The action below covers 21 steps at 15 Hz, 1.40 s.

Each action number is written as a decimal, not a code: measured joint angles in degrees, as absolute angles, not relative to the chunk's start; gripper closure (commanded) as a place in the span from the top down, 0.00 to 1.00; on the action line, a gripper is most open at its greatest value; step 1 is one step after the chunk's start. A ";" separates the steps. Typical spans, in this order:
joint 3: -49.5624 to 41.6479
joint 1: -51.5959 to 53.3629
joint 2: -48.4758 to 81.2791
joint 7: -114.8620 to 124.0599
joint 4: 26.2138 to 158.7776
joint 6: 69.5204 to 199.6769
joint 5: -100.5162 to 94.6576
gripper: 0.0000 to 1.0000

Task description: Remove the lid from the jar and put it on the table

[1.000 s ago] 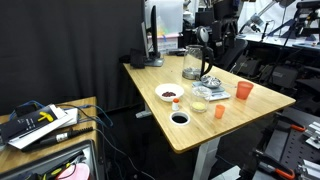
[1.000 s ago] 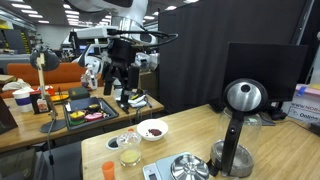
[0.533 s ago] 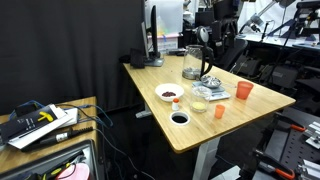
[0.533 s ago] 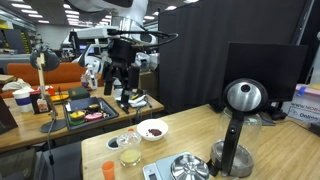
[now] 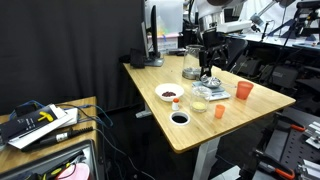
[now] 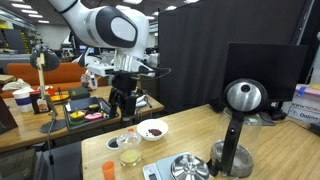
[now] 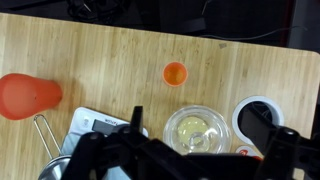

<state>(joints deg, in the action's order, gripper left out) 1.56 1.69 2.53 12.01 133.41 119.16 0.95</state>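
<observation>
There is a white-rimmed cable hole near the front of the light-wood table (image 5: 215,135). In the wrist view the hole (image 7: 241,120) shows at the right, half behind my right finger, with its rim as a whitish ring. My gripper (image 7: 195,116) is open and empty. It hangs above the table, centred over the yellowish glass dish (image 7: 195,132), not over the hole. It also shows in both exterior views (image 5: 210,70) (image 6: 122,113).
Around the dish are a white bowl of red bits (image 5: 171,93), two orange cups (image 5: 219,109) (image 5: 244,90), a scale with a metal bowl (image 5: 212,86) and a tall glass pitcher (image 5: 192,62). A black appliance (image 6: 238,120) stands at a corner.
The arm has come down toward the dish and cups. The things on the table have not moved.
</observation>
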 measured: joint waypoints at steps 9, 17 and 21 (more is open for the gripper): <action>1.63 2.03 5.99 14.88 131.94 120.27 1.50 1.00; 1.61 2.07 10.53 18.52 132.18 132.75 3.46 1.00; 1.53 2.14 13.76 22.69 132.21 139.00 3.55 1.00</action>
<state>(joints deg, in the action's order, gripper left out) 1.53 2.14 13.76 22.69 132.21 139.00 3.55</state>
